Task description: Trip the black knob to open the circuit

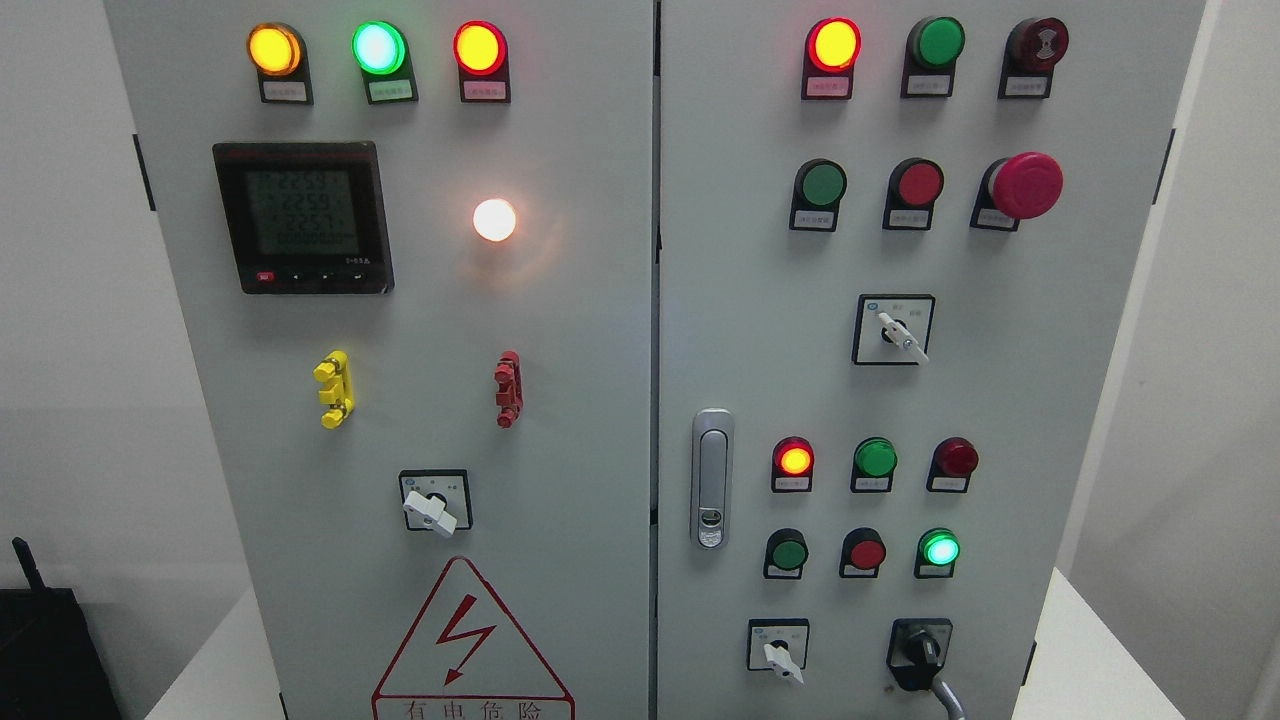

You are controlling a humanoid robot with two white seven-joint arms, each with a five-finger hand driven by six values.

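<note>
No hand in view, black knob (920,650) at panel's lower right, meter (303,216) reading 225.

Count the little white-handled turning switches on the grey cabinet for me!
3. One white-handled rotary switch sits on the left door above the warning triangle, one on the right door's middle, one near its bottom edge. None seem hidden.

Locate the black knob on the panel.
Head view: the black knob sits at the right door's bottom right, beside the white selector switch, below the lit green lamp.
</note>
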